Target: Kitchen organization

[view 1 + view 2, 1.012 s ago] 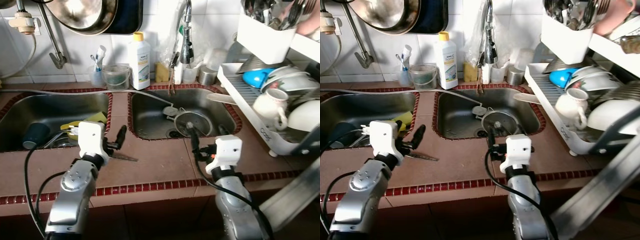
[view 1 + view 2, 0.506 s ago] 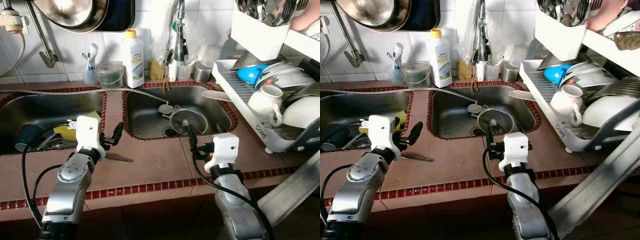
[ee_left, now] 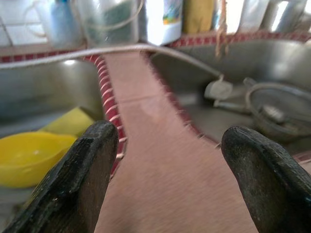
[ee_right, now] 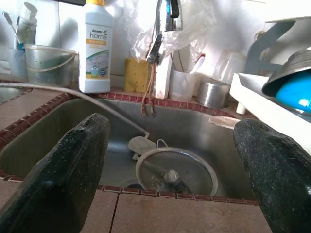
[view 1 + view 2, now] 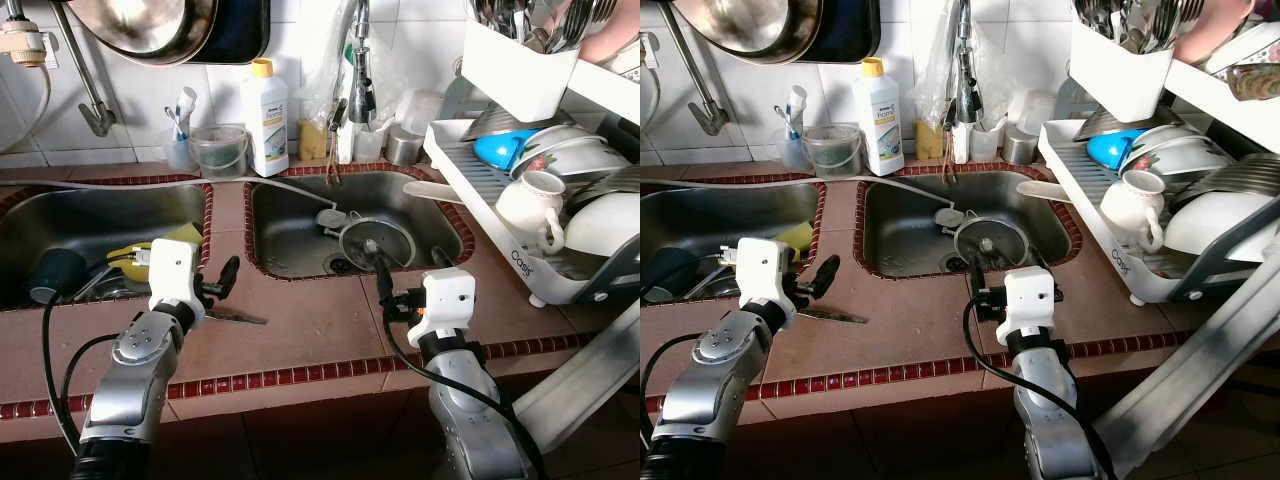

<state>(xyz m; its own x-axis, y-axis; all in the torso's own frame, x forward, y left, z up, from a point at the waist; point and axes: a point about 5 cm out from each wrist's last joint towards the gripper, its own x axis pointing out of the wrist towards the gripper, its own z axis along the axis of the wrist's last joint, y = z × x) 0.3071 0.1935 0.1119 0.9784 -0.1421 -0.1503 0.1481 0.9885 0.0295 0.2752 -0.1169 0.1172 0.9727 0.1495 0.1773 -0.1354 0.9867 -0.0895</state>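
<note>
A metal utensil [image 5: 238,316] lies flat on the brown tiled counter [image 5: 310,325] between the two sinks. My left gripper [image 5: 222,282] hovers just above and left of its left end, open, with nothing between its fingers [image 3: 82,170]. My right gripper [image 5: 410,266] is open over the counter at the front rim of the right sink [image 5: 300,235], its fingers [image 4: 73,170] pointing at a round metal lid [image 4: 175,172] in the basin. The left sink [image 5: 90,215] holds a yellow bowl [image 5: 128,262], a yellow sponge and a dark blue cup [image 5: 55,270].
A white dish rack [image 5: 500,235] with a white jug [image 5: 528,205], a blue bowl [image 5: 505,150] and plates stands at the right, a cutlery holder [image 5: 515,70] above it. A pink dish [image 5: 605,40] is at the top right. A detergent bottle [image 5: 265,118], tub and faucet [image 5: 360,70] line the wall.
The view shifted a little a second ago. Since then my left gripper has drawn slightly back to the left above the utensil. The right gripper has stayed put.
</note>
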